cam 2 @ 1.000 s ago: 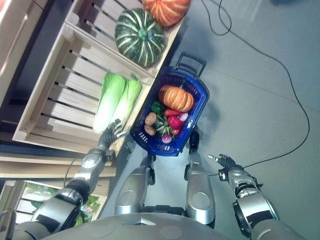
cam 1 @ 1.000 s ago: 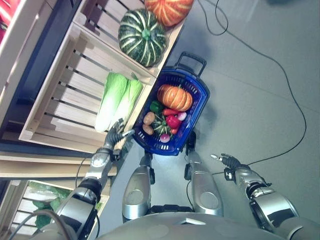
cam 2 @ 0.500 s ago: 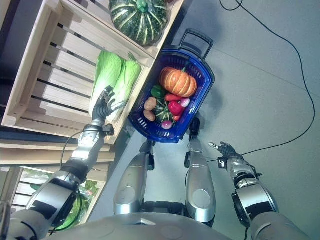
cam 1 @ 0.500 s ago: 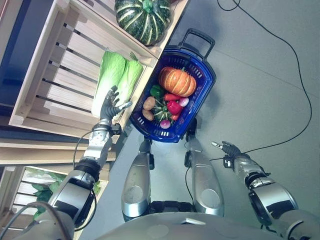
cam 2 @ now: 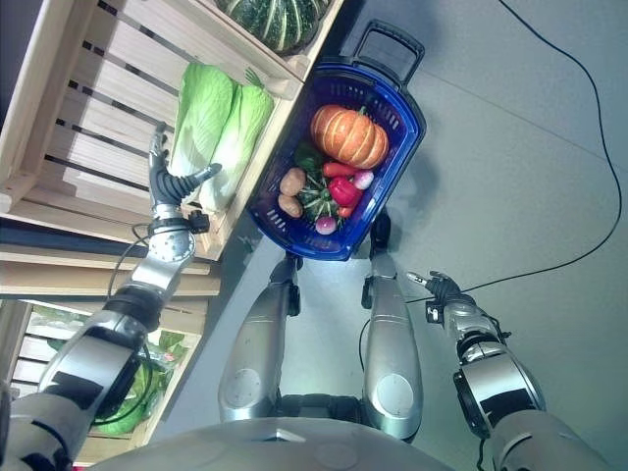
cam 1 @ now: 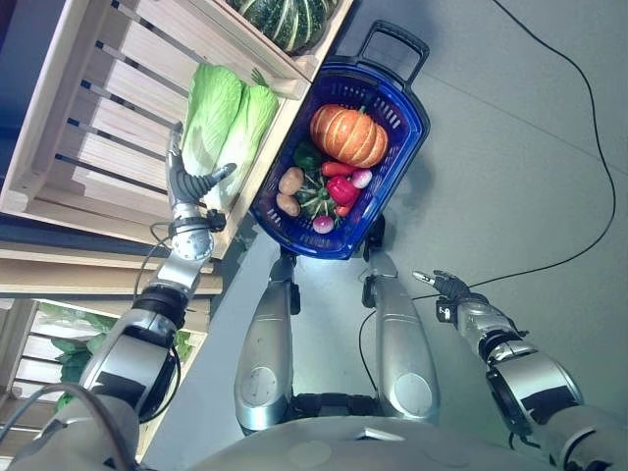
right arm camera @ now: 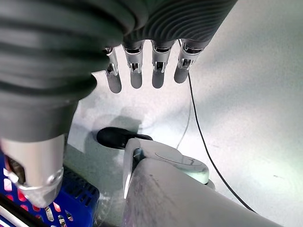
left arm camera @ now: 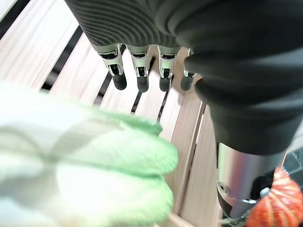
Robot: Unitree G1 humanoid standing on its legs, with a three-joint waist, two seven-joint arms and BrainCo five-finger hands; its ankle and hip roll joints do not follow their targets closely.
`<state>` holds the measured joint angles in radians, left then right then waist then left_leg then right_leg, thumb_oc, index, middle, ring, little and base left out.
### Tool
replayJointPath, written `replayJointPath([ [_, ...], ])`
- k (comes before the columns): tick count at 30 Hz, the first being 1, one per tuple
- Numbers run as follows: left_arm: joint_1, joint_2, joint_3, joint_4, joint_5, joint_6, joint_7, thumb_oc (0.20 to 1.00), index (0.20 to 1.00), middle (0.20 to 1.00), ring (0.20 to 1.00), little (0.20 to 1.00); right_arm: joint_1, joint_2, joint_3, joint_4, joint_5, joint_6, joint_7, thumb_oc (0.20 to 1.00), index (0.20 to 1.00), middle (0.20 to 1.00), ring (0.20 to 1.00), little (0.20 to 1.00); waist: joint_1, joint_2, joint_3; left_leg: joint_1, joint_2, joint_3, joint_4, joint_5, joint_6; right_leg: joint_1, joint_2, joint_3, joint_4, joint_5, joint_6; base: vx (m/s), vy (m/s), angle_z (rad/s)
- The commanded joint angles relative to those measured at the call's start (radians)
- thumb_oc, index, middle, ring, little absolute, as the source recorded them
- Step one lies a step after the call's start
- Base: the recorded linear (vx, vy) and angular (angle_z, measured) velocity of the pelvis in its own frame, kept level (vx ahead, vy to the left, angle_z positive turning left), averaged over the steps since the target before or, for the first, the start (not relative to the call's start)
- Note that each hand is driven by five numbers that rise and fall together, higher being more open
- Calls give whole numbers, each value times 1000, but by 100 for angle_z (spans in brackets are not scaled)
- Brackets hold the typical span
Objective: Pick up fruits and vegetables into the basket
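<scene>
Moved: left hand (cam 1: 186, 183) up to cabbages (cam 1: 224, 123) in crate (cam 1: 88, 128)
Left fingers (left arm camera: 142, 78): straight, holding nothing
Right hand (cam 1: 446, 287): relaxed, empty
Basket (cam 1: 392, 147): partly filled

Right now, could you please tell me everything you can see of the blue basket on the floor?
The blue basket is a plastic shopping basket with meshed walls and a dark handle at its far end. It stands upright on the grey floor, against the wooden crate. Inside lie an orange pumpkin, a small striped green squash, a red pepper, a green pepper, two potatoes and pinkish radishes. Neither hand touches it.
</scene>
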<state>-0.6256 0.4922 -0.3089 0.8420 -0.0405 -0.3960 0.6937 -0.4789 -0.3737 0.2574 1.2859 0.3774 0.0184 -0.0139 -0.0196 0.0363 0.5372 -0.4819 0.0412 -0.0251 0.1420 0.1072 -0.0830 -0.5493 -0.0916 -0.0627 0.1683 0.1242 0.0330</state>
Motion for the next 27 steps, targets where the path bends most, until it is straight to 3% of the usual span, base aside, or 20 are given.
replayJointPath([
  [1,-71,71,56,85,90,35,83,1000,1000,1000,1000,1000,18,-23,57,-17,25,15,5,1000,1000,1000,1000,1000,-20,-31,-17,-93,-47,20,138,-96,39,-36,41,26,167,-148,13,7,4,4],
  [10,-127,87,40,180,135,80,153,1000,1000,1000,1000,1000,0,-16,80,-18,37,17,0,1000,1000,1000,1000,1000,-34,-44,-17,-111,-44,24,149,-98,34,-55,53,35,173,-151,8,0,1,0],
  [19,-194,84,4,343,108,217,51,1000,1000,1000,1000,1000,-41,-23,103,-1,34,24,17,1000,1000,1000,1000,1000,-52,-56,-17,-132,-39,30,158,-94,28,-75,59,40,181,-153,6,0,6,-1],
  [27,-256,91,-15,475,29,283,-31,1000,1000,1000,1000,1000,-70,-32,121,5,35,34,25,1000,1000,1000,1000,1000,-68,-65,-17,-148,-36,36,163,-89,25,-90,64,43,183,-151,7,1,18,-5],
])
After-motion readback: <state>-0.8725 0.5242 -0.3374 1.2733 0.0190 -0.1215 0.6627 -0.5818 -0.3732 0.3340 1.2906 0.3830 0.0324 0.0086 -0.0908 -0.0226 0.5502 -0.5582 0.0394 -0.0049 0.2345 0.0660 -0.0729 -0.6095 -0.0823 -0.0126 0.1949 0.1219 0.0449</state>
